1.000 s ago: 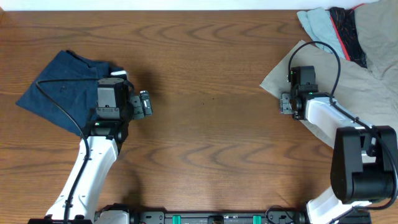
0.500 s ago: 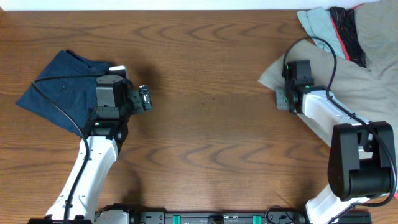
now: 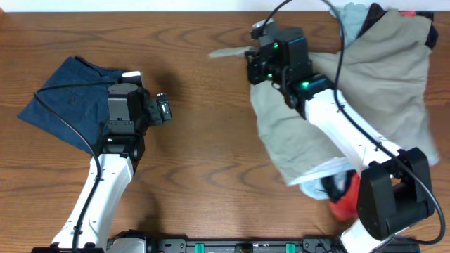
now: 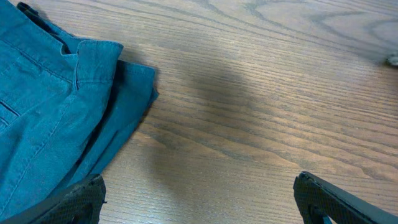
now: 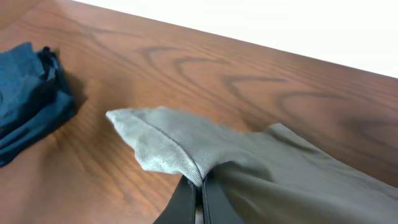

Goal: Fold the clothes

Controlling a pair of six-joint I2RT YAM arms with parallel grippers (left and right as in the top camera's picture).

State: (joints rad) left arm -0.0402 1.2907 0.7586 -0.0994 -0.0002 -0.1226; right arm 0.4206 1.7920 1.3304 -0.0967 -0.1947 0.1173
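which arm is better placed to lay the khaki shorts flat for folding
Right. The right pincer is shut on an edge of the khaki shorts. The left pincer is open over the table beside the blue garment, apart from the shorts.

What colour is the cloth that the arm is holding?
Khaki-beige. The shorts show best in the overhead view.

No legible text or labels.
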